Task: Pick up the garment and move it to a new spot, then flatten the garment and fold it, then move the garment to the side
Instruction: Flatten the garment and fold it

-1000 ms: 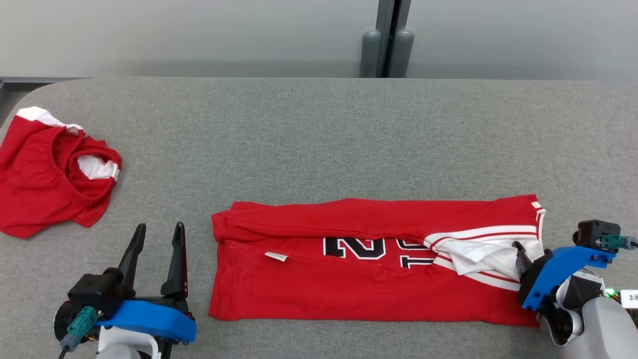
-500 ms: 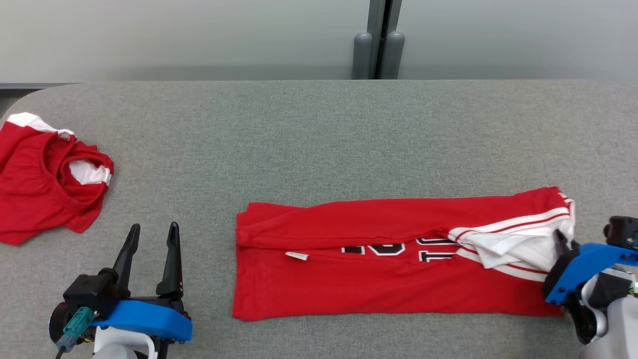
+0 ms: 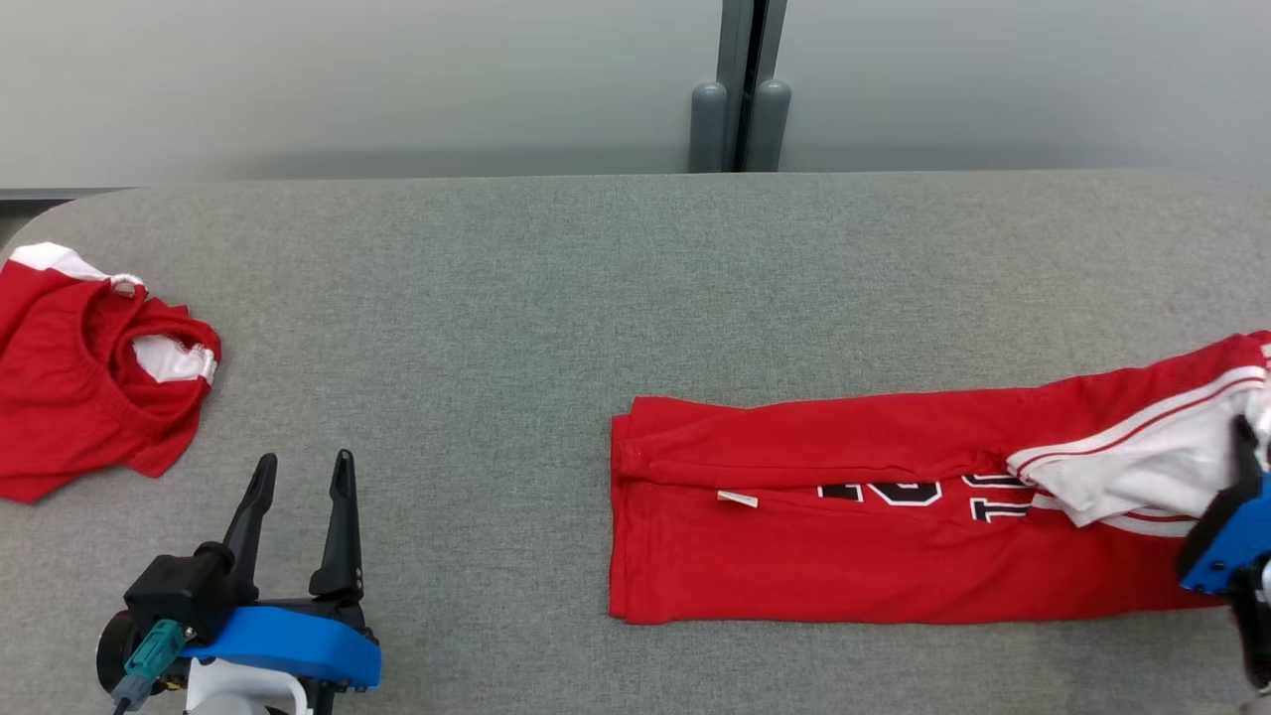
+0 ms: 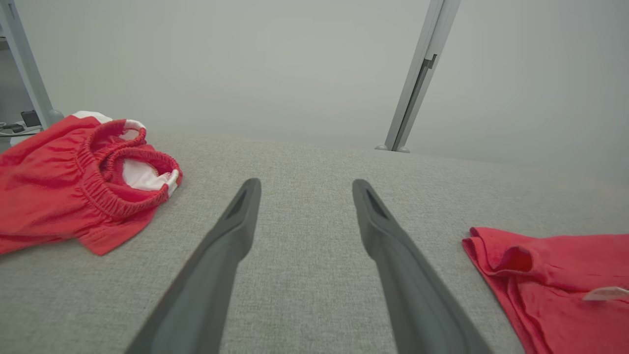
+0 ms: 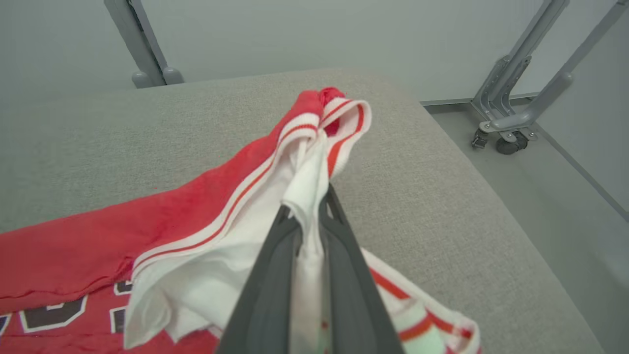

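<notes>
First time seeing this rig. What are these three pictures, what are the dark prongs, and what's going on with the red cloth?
This is a two-armed robot at a grey padded table. The wide picture comes from a camera on its head; the other two from cameras on its wrists, looking along each gripper's two dark fingers. A folded red jersey with black numbers lies on the table; a second red garment lies crumpled at the far left. The left gripper is open and empty. The right gripper is shut on the jersey's white-striped end.
</notes>
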